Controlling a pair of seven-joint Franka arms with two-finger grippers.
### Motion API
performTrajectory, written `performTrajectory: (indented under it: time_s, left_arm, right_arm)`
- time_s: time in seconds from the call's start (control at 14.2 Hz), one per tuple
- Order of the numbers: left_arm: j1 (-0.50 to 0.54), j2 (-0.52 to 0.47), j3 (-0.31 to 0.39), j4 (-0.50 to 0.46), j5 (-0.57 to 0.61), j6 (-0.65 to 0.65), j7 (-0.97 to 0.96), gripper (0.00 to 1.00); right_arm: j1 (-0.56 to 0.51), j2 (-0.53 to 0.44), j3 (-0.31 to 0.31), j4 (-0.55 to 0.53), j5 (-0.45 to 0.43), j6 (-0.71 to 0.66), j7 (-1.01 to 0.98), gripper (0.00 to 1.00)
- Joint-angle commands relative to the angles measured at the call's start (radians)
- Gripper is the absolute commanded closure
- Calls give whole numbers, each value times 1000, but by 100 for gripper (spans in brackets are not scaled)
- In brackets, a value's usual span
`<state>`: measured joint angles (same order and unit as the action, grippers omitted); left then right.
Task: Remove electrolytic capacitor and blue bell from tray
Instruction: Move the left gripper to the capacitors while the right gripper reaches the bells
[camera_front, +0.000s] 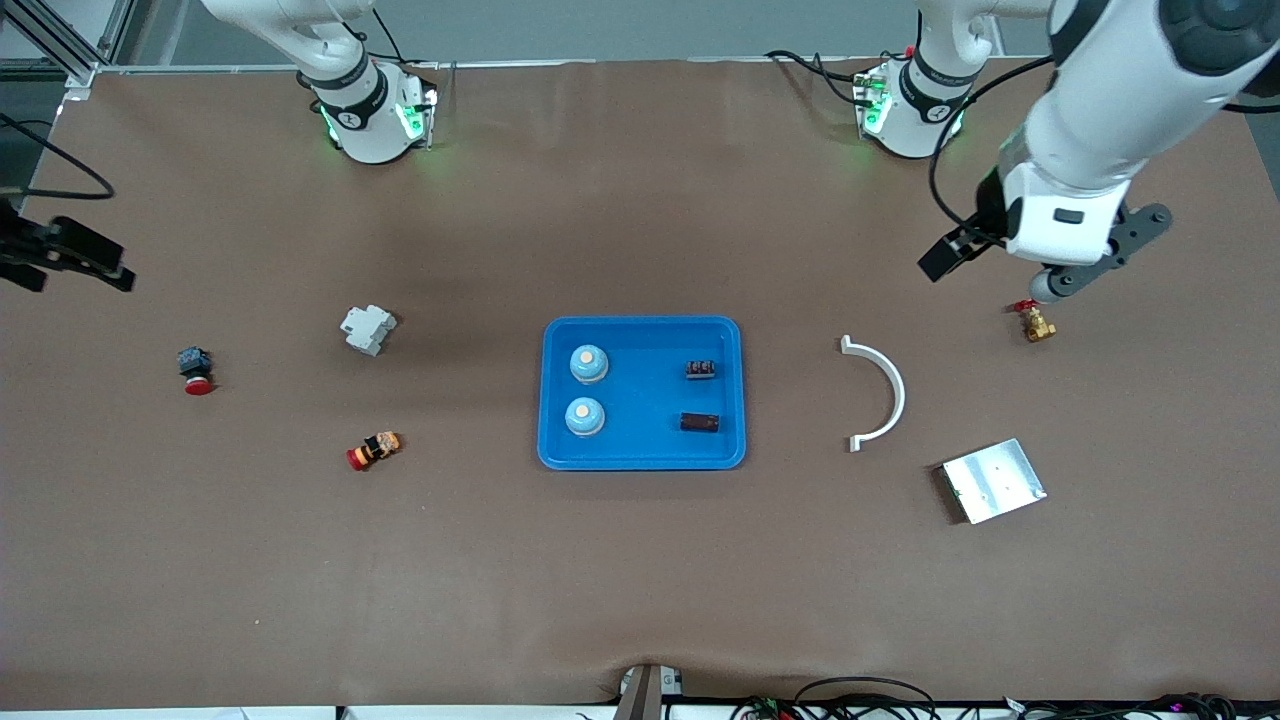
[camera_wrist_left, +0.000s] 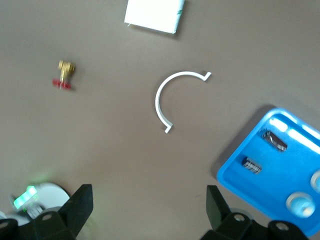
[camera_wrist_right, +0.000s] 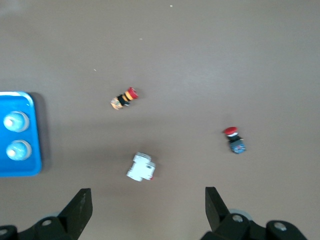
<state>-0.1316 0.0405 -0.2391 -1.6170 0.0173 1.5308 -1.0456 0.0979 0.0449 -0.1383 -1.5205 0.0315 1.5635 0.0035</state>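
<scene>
Capacitors and bells lie in tray, apart from fingers.

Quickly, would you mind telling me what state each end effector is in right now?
Left end effector: open, holding nothing, up over the table near the brass valve.
Right end effector: open, holding nothing.
</scene>
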Motion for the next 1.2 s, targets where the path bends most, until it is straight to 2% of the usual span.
performTrajectory:
  time_s: [0.0, 0.28, 0.56, 0.7, 0.99, 1.13]
  left_arm:
    - [-2, 39, -54, -10, -20, 56, -277, 0]
    - [-20, 120, -107, -44, -17, 207, -636, 0]
    - [-69, 179, -109, -118, -17, 388, -838, 0]
    - [-111, 231, -108, -110, -16, 437, -907, 0]
    - [-167, 353, -101, -107, 3, 575, -1032, 0]
    - [-178, 412, -106, -95, 55, 627, -1083, 0]
  right_arm:
    - [92, 47, -7, -6, 10, 20, 102, 0]
    - [218, 131, -7, -7, 11, 67, 225, 0]
    - [383, 239, -6, -7, 11, 153, 491, 0]
    - [451, 294, -7, -7, 11, 200, 646, 0]
    - [555, 420, -6, -9, 13, 309, 808, 0]
    - [591, 479, -6, -9, 15, 371, 933, 0]
